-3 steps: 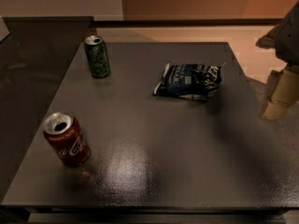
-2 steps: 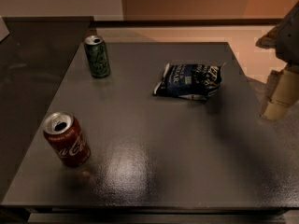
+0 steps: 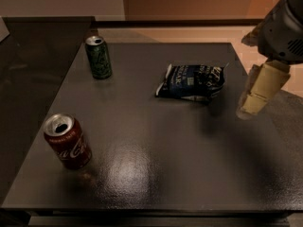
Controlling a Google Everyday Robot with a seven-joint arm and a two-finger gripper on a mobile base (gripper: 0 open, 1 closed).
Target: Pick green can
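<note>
The green can (image 3: 98, 56) stands upright at the far left of the dark table (image 3: 156, 141); it is dark green with pale mottled markings and a silver top. My gripper (image 3: 258, 92) hangs at the right edge of the view, over the table's right side. It is far from the green can and to the right of a chip bag. Nothing shows in its hold.
A red Coca-Cola can (image 3: 67, 141) stands upright at the near left of the table. A dark blue chip bag (image 3: 190, 82) lies at the far middle right. A dark counter (image 3: 33, 56) adjoins the table on the left.
My gripper has moved a little to the left, further over the table's right side. The cans and the bag have not moved.
</note>
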